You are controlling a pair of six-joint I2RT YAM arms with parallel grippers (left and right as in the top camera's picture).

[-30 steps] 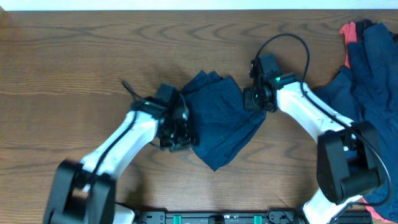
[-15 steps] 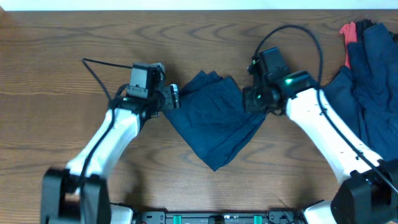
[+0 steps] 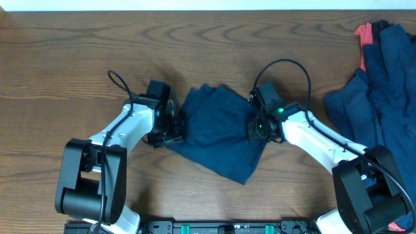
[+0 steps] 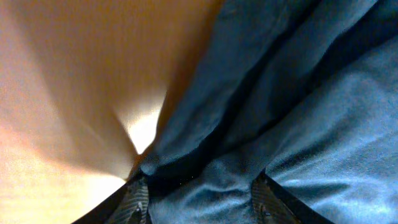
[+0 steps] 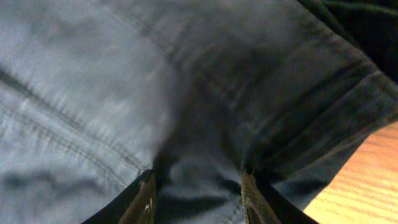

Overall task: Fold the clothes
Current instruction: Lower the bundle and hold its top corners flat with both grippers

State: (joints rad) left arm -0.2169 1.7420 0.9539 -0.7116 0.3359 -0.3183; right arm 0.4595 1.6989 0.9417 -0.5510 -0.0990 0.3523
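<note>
A folded navy garment (image 3: 218, 133) is lying in the middle of the table (image 3: 78, 65), between the two arms. The rest of the clothes are sitting well apart at the far right as a loose navy pile (image 3: 383, 97), with a coral-red piece (image 3: 364, 31) showing at its far edge. The left gripper (image 3: 174, 125) is pressing against the garment's left edge and the right gripper (image 3: 255, 125) against its right edge. In each wrist view the fingers (image 4: 137, 200) (image 5: 144, 202) are standing part-way apart with cloth bunching in the gap. Whether either pair is actually pinching that cloth or only straddling it, I cannot tell. The garment is lying as a lopsided diamond, its long axis running diagonally from the far-left corner to a pointed corner aimed at the near edge, slightly right. The cloth is looking soft, light and limp, with stitched seams (image 5: 74, 134) visible in the right wrist view, so it is likely to sag, drag on the wood and shed layers if lifted from one spot. The sensible hold is at opposite edges or corners, catching every layer of the fold, with both sides moving together so the stack is not skewing.
</note>
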